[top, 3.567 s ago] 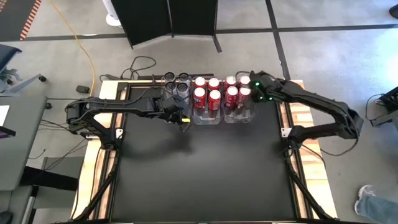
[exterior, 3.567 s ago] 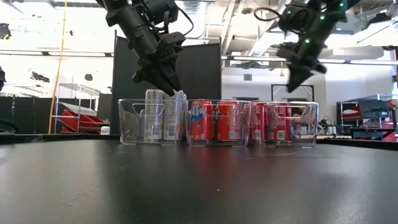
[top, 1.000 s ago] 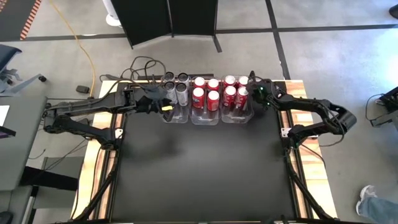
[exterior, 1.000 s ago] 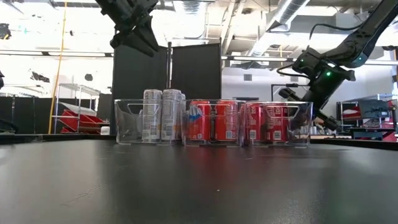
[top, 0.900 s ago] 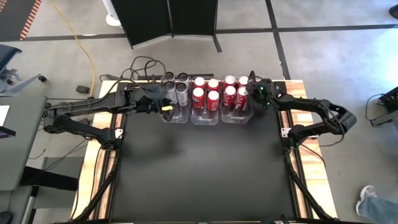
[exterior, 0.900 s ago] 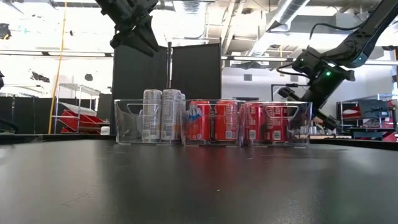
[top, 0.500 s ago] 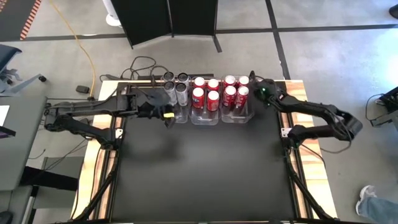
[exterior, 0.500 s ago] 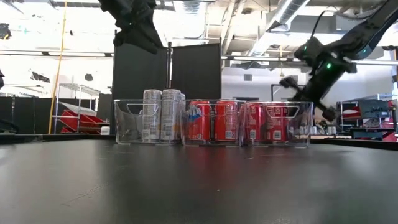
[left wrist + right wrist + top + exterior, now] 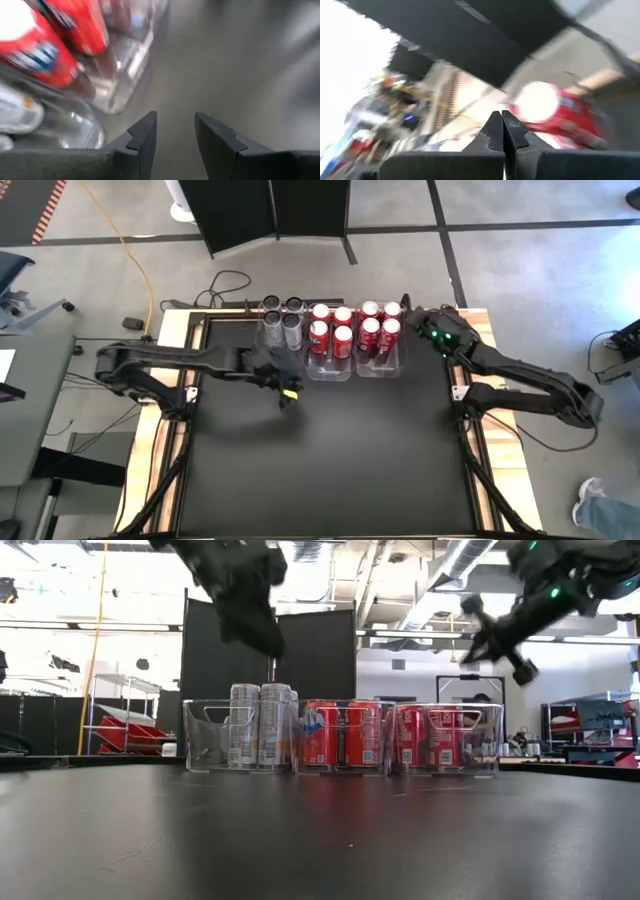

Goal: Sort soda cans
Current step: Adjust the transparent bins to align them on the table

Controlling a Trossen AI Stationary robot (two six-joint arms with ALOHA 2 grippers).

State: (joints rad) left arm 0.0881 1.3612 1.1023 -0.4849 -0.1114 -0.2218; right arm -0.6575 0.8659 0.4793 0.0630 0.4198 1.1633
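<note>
Along the far edge of the black tabletop [image 9: 320,450] stand three clear rectangular plastic bins in a row, and I place everything else by the middle bin [image 9: 330,370]. The four silver-grey metal soda cans [image 9: 281,321] stand upright in the bin on my left arm's side of it [image 9: 205,735]. Four of the red metal soda cans with white lettering [image 9: 332,326] fill the middle bin itself, and the other four red ones [image 9: 378,323] fill the bin on my right arm's side [image 9: 480,735]. Each colour is kept together, so I judge the sorting done, or nearly so.

My left end effector [image 9: 287,392] hangs just in front of the middle bin's near corner, over bare tabletop. Its fingers [image 9: 142,137] stand a little apart with nothing between them. I read that gap as narrower than a can's width.

My right end effector [image 9: 500,131] is past the right-side bin, toward the tabletop's right edge and above the cans. Its fingers are pressed together and hold nothing. One red can shows just beyond them in the right wrist view. No can is left loose on the tabletop.
</note>
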